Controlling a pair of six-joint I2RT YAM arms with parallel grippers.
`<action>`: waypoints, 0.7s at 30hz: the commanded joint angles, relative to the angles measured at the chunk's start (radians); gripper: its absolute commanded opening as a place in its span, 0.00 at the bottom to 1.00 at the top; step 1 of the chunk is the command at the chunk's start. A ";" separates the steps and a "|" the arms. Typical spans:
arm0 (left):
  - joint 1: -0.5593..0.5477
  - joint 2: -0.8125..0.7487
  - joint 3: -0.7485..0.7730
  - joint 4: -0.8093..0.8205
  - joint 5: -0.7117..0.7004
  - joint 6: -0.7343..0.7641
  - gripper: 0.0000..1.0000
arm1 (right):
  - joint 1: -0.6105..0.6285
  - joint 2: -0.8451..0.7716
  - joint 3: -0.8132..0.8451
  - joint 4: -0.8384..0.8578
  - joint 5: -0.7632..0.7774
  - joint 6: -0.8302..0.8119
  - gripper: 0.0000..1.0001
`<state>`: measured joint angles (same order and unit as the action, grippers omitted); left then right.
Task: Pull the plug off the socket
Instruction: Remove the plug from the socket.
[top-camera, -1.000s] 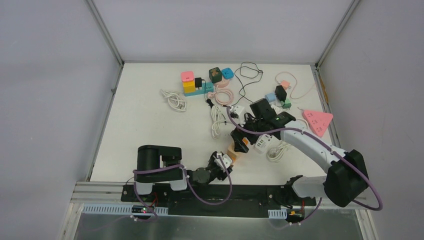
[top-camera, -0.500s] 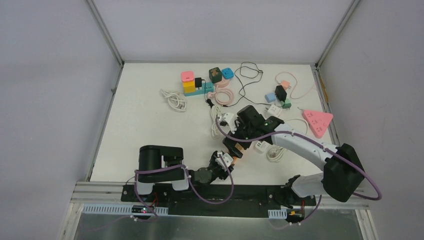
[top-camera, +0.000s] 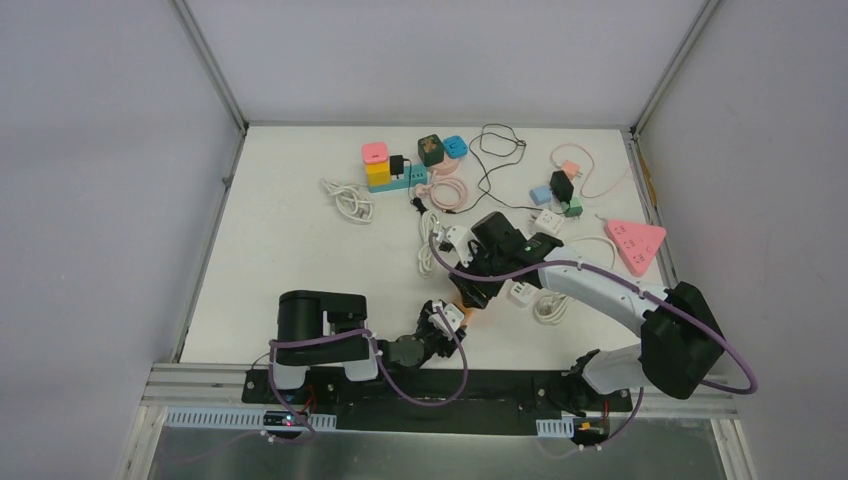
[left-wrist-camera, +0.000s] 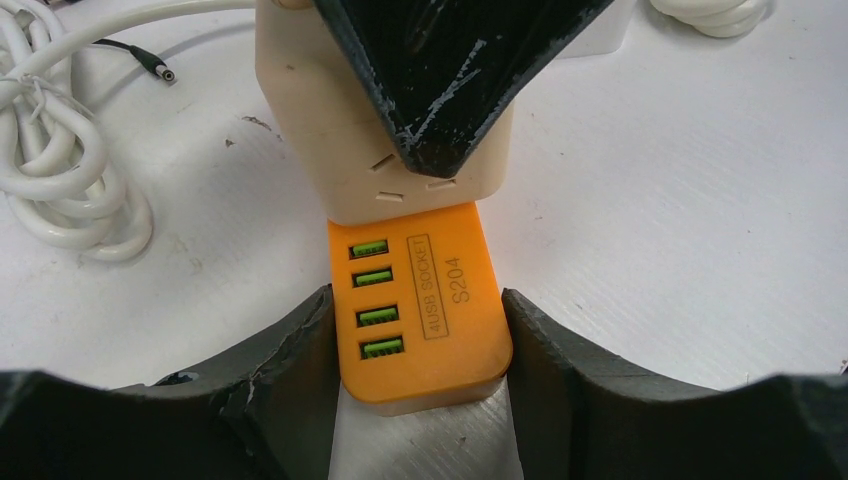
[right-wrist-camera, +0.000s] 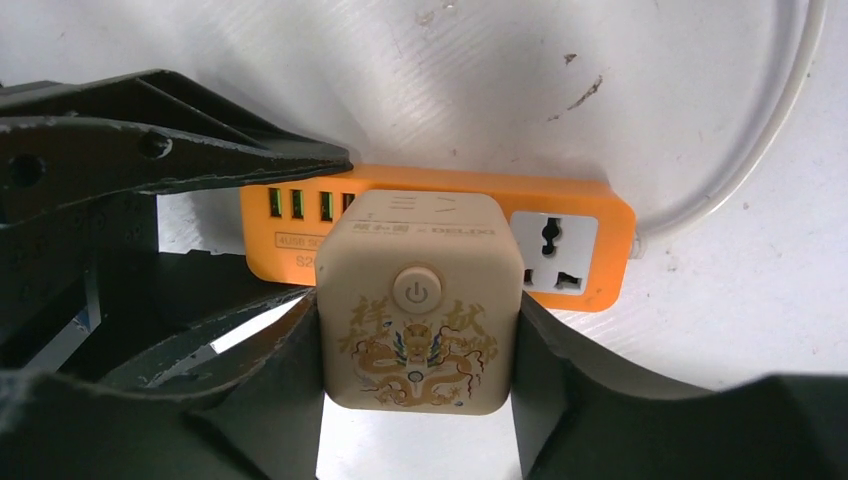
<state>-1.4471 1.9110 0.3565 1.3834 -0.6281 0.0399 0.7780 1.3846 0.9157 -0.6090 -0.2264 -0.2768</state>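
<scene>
Right tool (right-wrist-camera: 415, 320) moved in, clamping plug (right-wrist-camera: 420, 255); left tool (left-wrist-camera: 415, 330) grips socket (left-wrist-camera: 445, 300) (cables (left-wrist-camera: 62, 190) beside).

The power strip (left-wrist-camera: 440, 330) between the fingers of the left gripper (left-wrist-camera: 415, 300) is smooth orange plastic with a soft satin sheen, and its lettering is printed flat. The cube plug (right-wrist-camera: 415, 285) between the fingers of the right gripper (right-wrist-camera: 415, 305) is cream plastic, smooth and faintly glossy, with a gold-toned printed dragon motif and a round moulded button. Both grippers are matt black plastic, coarse-grained, with finger edges scratched and chipped pale. The table (left-wrist-camera: 700, 200) ahead of the left gripper is matt white — scuffed, with dark specks. The cable (left-wrist-camera: 60, 190) coiled ahead of it and off to one side has a glossy white plastic sheath.
</scene>
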 joint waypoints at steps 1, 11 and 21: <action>-0.006 0.001 0.004 0.035 -0.036 -0.023 0.00 | -0.018 0.009 0.028 0.009 -0.015 0.002 0.22; -0.006 -0.015 0.000 0.035 -0.096 -0.015 0.00 | 0.134 0.080 0.041 0.046 0.049 0.061 0.00; -0.005 -0.007 -0.017 0.035 -0.041 -0.003 0.00 | -0.063 0.087 0.047 0.000 -0.100 0.044 0.00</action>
<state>-1.4578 1.9106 0.3443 1.3872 -0.6800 0.0395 0.7685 1.4403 0.9592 -0.6048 -0.2604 -0.2592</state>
